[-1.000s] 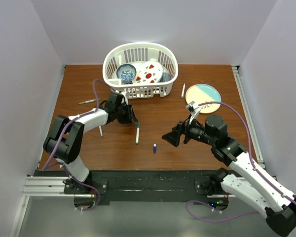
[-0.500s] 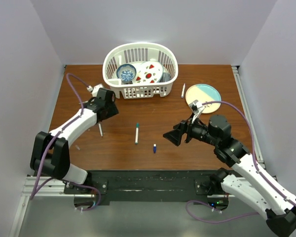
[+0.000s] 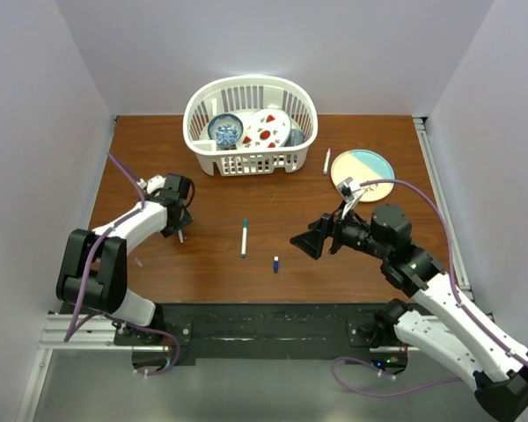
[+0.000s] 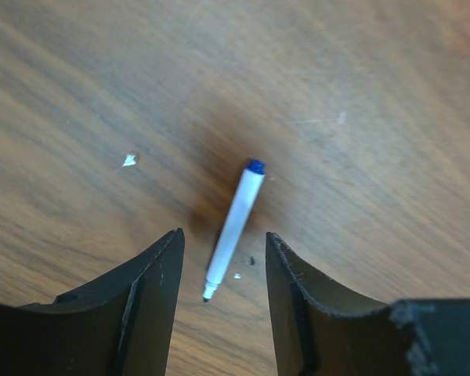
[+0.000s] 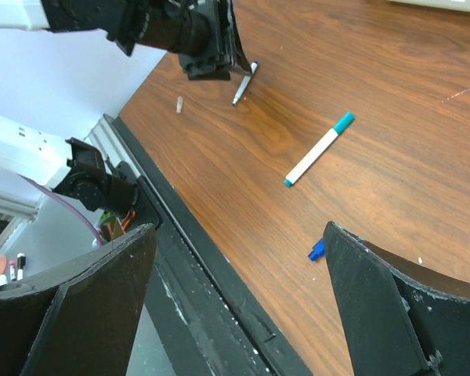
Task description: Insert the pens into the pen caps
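Swung the left jaws away from the teal pen (image 3: 244, 237) and out to the left of the counter (image 3: 290, 202) over the last second; now holds them spread above a white pen (image 4: 233, 231) with a blue end, touching it on neither side. Lies slantwise in the gap, dark tip back between the jaws and blue end out beyond their tips. For a sound grip: reach forward a little so the middle of the barrel sits between the jaw tips, turn the wrist until the jaws face squarely across the barrel, come down close to the wood, then close gently, leaving the dark tip free for capping. Holds the right jaws spread wide with nothing in them, the blue cap (image 5: 316, 251) just ahead in the gap between them and the teal pen farther ahead. Cannot tell whether the blue end is a plug or a fitted cap. Cannot name the pale speck (image 4: 129, 160) ahead of the left-hand jaw. From overhead, hides the left jaws under the wrist.
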